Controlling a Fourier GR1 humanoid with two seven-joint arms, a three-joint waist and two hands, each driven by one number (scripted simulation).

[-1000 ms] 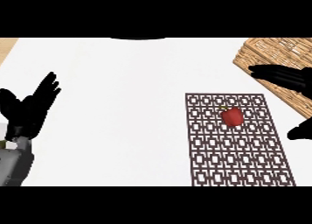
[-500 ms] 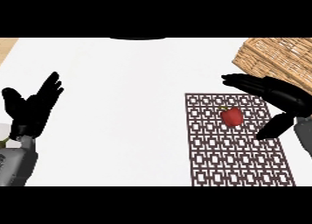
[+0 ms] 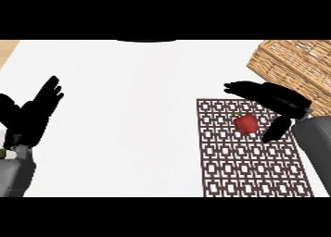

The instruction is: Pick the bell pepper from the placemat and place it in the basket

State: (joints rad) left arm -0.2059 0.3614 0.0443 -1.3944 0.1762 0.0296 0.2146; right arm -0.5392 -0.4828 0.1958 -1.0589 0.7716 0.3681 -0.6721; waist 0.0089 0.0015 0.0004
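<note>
The red bell pepper (image 3: 245, 123) lies on the placemat (image 3: 243, 171), in its upper part about midway across, with no finger closed on it. The right hand (image 3: 281, 99) is over the placemat's upper right corner, fingers together and stretched out beyond the pepper, thumb pointing down just right of it; contact cannot be told. The basket (image 3: 301, 69) stands just past that same corner. The left hand (image 3: 29, 115) rests open, fingers up, well left of the placemat over the white counter (image 3: 140, 92).
</note>
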